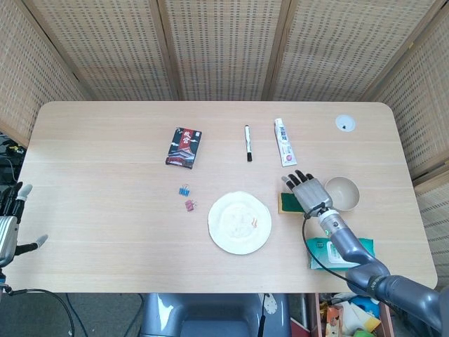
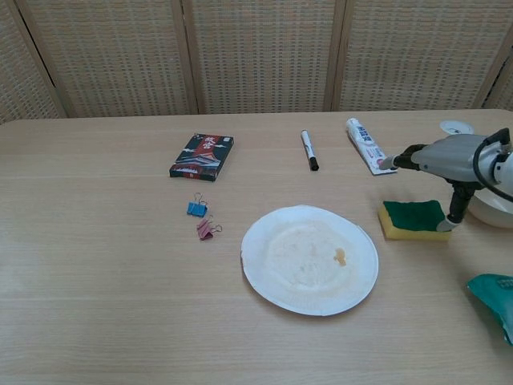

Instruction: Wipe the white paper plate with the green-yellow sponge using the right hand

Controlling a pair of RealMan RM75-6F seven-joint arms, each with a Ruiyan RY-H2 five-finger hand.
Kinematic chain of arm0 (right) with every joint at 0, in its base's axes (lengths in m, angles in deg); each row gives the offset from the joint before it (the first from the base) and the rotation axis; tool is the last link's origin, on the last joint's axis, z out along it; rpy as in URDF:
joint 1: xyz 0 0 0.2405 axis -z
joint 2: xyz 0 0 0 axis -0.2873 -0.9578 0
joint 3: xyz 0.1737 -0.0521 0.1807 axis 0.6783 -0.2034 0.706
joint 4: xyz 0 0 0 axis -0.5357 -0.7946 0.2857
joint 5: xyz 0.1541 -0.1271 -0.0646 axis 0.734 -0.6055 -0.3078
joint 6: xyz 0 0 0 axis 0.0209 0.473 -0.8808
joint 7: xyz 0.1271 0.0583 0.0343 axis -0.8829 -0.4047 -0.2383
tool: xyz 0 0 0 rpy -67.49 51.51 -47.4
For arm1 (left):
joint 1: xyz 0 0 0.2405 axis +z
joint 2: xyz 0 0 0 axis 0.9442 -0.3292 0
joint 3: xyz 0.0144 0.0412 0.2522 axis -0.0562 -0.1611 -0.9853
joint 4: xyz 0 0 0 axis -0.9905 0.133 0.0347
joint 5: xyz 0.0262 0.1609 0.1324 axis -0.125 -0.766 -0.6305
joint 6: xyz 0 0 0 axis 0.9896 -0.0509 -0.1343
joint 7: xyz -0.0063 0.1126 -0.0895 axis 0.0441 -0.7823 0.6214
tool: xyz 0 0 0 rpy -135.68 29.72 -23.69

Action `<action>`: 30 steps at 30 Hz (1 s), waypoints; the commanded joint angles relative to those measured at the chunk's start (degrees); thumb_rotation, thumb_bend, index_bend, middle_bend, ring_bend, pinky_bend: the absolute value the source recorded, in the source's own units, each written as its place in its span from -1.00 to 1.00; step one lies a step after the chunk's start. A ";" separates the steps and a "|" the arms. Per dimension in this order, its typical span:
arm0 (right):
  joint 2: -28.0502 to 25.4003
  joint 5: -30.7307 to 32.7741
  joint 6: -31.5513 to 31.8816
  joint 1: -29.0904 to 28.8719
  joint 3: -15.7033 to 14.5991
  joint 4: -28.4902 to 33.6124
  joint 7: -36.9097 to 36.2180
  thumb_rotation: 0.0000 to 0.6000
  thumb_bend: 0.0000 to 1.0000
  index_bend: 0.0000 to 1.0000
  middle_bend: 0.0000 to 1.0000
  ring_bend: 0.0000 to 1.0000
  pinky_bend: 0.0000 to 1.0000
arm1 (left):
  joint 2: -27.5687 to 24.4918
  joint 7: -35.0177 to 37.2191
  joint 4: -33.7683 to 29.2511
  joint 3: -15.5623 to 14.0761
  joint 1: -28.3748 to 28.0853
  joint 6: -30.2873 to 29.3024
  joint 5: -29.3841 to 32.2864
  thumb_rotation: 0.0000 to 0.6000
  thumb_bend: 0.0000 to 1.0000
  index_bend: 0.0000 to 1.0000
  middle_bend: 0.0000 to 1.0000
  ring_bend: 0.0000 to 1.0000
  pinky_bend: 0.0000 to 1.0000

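Your right hand hovers over the sponge — fingers spread wide, holding nothing — with the plate waiting beyond your fingertips.

Right hand above sponge, thumb touching; plate beside.

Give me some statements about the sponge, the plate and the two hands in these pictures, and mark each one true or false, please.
1. The right hand is above the green-yellow sponge. True.
2. The sponge lies on the white paper plate. False: it lies on the table, to the right of the plate.
3. The plate has a small brownish stain. True.
4. The left hand is holding the black marker. False: it hangs by the table's left edge, holding nothing; the marker lies far from it.
5. The sponge's green side faces up. True.
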 commanded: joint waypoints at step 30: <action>11.46 -4.26 3.20 -2.96 -3.83 -15.78 -7.06 1.00 -0.58 -0.20 -0.02 -0.30 0.11 | -0.67 0.87 0.00 0.57 -0.61 1.14 2.22 1.00 -1.00 -1.00 -1.00 -1.00 -1.00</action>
